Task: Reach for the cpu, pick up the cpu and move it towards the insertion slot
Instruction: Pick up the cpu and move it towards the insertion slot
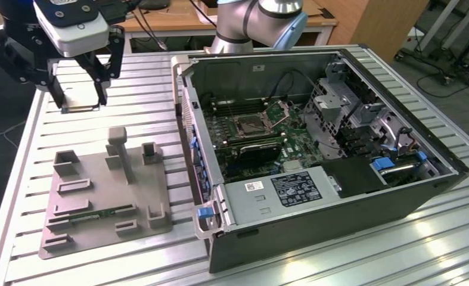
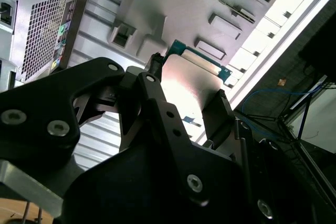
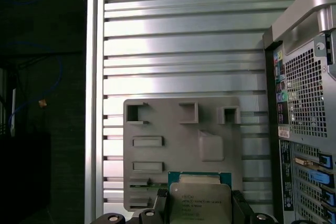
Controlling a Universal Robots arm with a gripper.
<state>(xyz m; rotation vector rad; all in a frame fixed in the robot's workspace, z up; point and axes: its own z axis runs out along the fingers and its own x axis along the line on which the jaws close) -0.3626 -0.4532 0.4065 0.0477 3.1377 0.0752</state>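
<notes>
The cpu (image 1: 81,99), a thin square chip with a pale silver top, hangs above the table at the exterior view's left, beyond the grey tray. My gripper (image 1: 81,100) is shut on it, one black finger on each side. In both wrist views the cpu (image 2: 191,80) (image 3: 199,202) shows a green edge and sits between the fingers (image 2: 218,109) (image 3: 159,204), with the tray behind it. The insertion slot (image 1: 248,125), a silver-framed square socket with its hinged plate raised, lies on the green board inside the open computer case, well to the exterior view's right of the gripper.
The grey plastic tray (image 1: 99,196) (image 3: 178,145) (image 2: 199,3) lies on the ribbed metal table (image 1: 139,95), with upright posts and a narrow green strip (image 1: 99,213) in it. The open computer case (image 1: 314,149) stands beside it. The arm's base (image 1: 258,24) rises behind the case.
</notes>
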